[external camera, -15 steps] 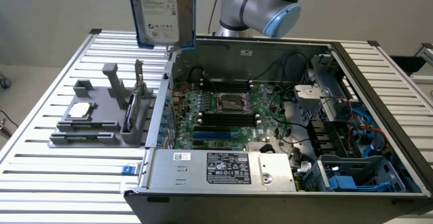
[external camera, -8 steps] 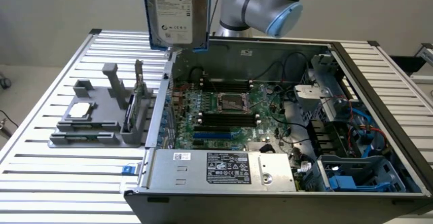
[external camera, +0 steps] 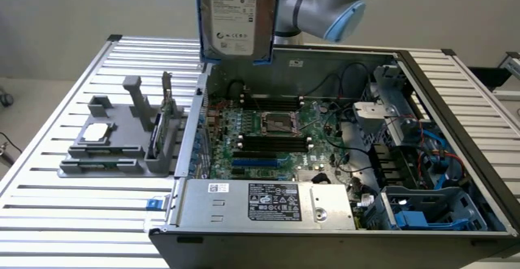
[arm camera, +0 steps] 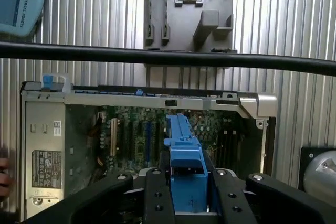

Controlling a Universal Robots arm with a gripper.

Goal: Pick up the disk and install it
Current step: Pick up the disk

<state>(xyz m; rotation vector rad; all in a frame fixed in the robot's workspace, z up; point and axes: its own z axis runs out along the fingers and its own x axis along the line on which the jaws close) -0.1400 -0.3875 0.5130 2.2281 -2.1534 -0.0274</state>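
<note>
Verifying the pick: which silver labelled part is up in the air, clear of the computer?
The disk, blue-framed, held upright between the fingers above the case; the large silver box sits inside it.

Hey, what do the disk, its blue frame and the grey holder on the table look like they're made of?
The disk: likely bare metal, silver-grey with a dull sheen, carrying a white paper-like label. Its blue frame: probably plastic, evenly coloured and moulded with ribs. The grey holder: matte plastic by the look, flat grey with no shine; how it was made I can't tell.
</note>
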